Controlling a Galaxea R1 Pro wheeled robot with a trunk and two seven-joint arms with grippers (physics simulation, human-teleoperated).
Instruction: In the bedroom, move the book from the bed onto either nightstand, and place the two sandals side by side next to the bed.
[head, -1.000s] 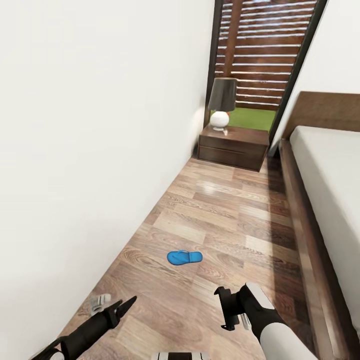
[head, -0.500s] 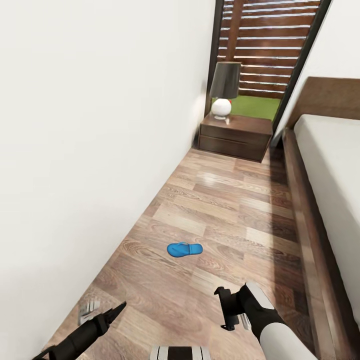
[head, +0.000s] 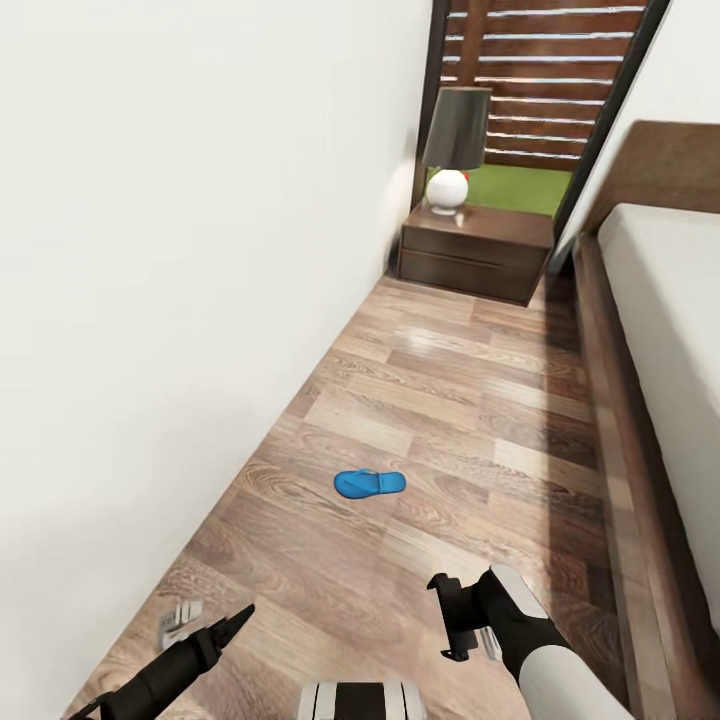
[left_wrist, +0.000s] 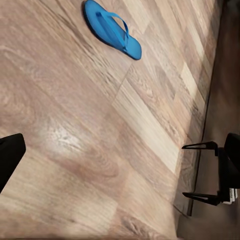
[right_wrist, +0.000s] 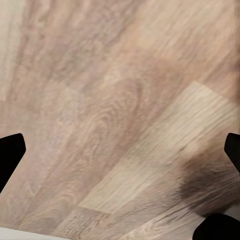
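Left claw (head: 240, 615) nearer sandal (head: 370, 484) than before

The left arm, black and slim, reaches forward low at the head view's lower left, ending in the left tool (head: 232, 622), whose dark fingers are spread wide apart. The right arm, white-sleeved with a black wrist, reaches forward too; the right tool (head: 447, 618) has its two thin black fingers (left_wrist: 200, 146) spread apart, gripping nothing.

floor strip (head: 440, 400) between wall (head: 150, 300) and bed (head: 640, 450) lies open; one sandal (head: 369, 484) midway
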